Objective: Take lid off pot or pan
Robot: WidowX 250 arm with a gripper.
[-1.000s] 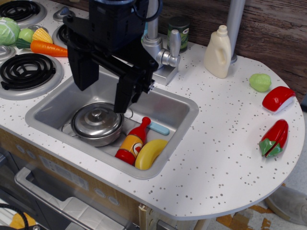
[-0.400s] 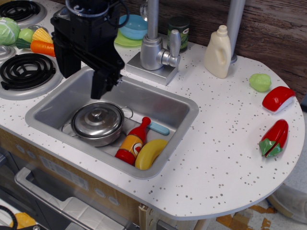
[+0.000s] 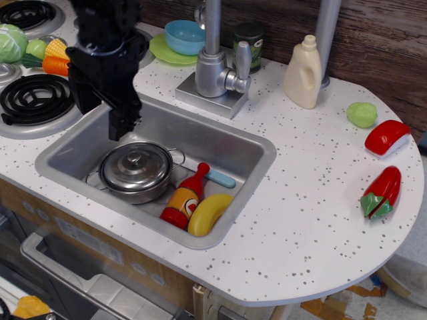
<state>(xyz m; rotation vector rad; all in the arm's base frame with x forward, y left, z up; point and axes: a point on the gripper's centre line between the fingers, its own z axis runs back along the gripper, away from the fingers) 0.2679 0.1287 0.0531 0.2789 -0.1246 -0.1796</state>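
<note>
The tool has been shifted left, above the sink's back-left rim; its jaws are spread wide. The lid is left seated on the pot.

Toy kitchen — steel sink, faucet, coil burners, plastic food.

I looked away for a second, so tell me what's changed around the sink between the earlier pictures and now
The gripper has swung left across the sink, from over the pot's right side to the sink's back-left edge, uncovering the blue bowl behind the tap. It has taken hold of nothing. The lid still sits on the pot, and the ketchup bottle and banana lie where they were.
</note>
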